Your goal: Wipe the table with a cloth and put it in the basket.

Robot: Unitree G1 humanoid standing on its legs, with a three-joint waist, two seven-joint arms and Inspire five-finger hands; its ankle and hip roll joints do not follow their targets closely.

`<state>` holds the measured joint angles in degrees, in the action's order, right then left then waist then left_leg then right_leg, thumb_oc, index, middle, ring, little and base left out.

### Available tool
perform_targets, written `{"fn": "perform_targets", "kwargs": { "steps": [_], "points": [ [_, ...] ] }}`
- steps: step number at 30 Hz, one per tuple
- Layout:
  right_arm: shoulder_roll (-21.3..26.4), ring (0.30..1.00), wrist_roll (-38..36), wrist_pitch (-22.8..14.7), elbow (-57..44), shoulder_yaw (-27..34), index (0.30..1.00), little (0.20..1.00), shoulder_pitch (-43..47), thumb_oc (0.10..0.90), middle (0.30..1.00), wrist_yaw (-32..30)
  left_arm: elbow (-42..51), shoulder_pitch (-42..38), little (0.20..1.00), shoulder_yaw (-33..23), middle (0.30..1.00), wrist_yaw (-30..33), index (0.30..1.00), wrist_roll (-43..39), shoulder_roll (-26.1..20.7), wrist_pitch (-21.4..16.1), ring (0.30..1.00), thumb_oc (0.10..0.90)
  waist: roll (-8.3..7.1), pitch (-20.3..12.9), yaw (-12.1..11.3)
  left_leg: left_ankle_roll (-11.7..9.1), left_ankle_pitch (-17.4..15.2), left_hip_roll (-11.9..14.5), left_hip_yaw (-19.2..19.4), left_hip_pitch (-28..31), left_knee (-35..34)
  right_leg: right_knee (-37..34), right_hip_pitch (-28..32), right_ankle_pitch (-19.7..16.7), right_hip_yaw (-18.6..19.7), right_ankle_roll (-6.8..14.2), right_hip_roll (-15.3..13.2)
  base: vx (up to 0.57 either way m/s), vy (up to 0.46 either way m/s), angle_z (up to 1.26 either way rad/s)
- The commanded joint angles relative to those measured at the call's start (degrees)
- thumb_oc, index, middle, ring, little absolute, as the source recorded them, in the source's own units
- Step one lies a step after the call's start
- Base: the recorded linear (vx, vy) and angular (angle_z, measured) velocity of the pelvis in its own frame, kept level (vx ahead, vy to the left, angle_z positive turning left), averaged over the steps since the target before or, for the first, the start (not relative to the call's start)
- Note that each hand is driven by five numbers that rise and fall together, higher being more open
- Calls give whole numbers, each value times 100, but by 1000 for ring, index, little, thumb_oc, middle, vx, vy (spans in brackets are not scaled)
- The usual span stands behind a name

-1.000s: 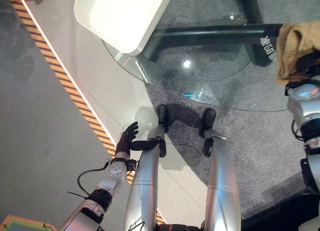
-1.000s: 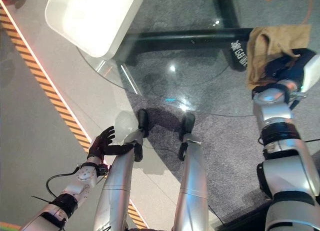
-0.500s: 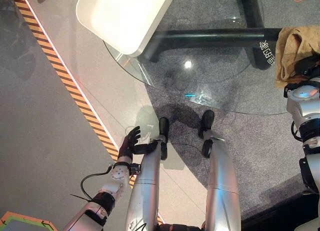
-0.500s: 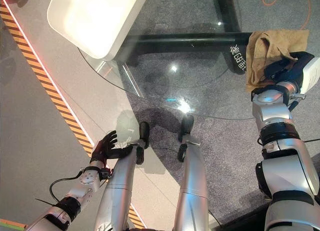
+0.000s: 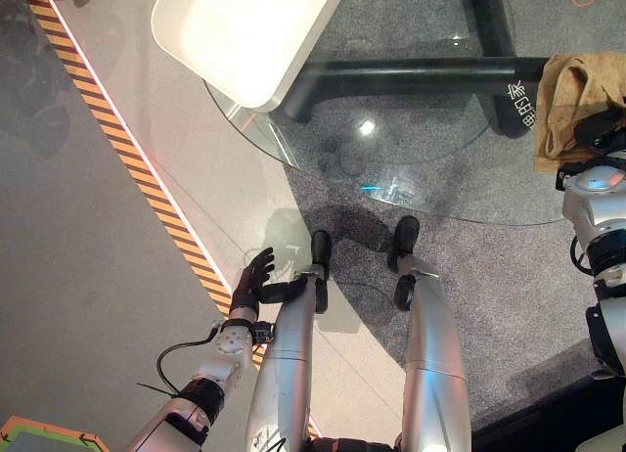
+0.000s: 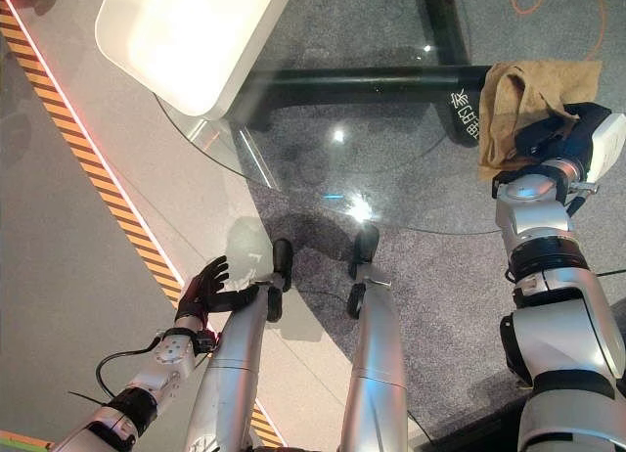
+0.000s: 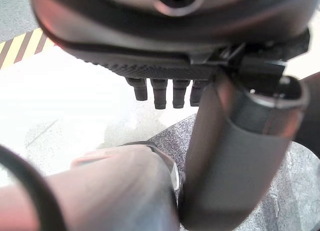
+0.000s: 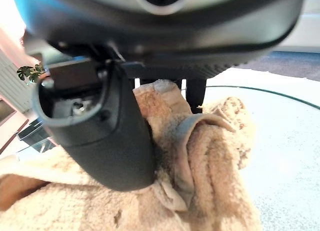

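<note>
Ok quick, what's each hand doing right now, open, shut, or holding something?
Left hand: open, fingers straight, holding nothing, low beside the robot.
Right hand: on the tan cloth on the glass table; whether its fingers are gripping cannot be told.

Hidden and cut-off items

My right hand [image 6: 550,137] covers part of the tan cloth [image 6: 523,98], and I cannot confirm the fingertips' grip beneath its folds. The white container [image 5: 245,26] and the glass table [image 5: 421,149] are cut off at the frame edge.

We see the left hand [image 5: 253,281] low at our side, fingers straight; the right hand [image 6: 556,136] reaches forward, fingers curled.
</note>
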<state>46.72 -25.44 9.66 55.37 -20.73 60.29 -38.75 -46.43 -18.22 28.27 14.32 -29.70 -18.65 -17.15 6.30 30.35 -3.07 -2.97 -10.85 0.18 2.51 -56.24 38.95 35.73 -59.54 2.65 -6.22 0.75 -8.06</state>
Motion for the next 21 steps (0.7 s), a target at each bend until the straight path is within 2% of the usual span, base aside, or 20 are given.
{"fn": "perform_targets", "kwargs": {
  "steps": [1,14,21],
  "points": [
    [-484,300,-112,-485,-762,-638,300,200,631,100,300,818,-62,1029,900,217,900,46,900,69,-60,-15,900,800,213,-55,-305,399,462,-292,334,128,-621,8,158,138,-312,5,151,4,73,-3],
    [-918,300,12,-440,-1048,-874,300,200,937,100,300,1063,46,1130,900,198,900,-5,900,205,35,-28,900,800,244,-55,-480,448,496,-372,327,363,-811,-157,414,117,-410,67,58,5,54,2],
    [-1078,300,0,-434,-1271,-913,300,200,1031,100,300,1079,101,1192,900,225,900,72,900,231,32,41,900,800,205,-55,-541,473,488,-400,283,444,-859,-223,531,100,-454,108,56,12,18,6]
  ]
}}
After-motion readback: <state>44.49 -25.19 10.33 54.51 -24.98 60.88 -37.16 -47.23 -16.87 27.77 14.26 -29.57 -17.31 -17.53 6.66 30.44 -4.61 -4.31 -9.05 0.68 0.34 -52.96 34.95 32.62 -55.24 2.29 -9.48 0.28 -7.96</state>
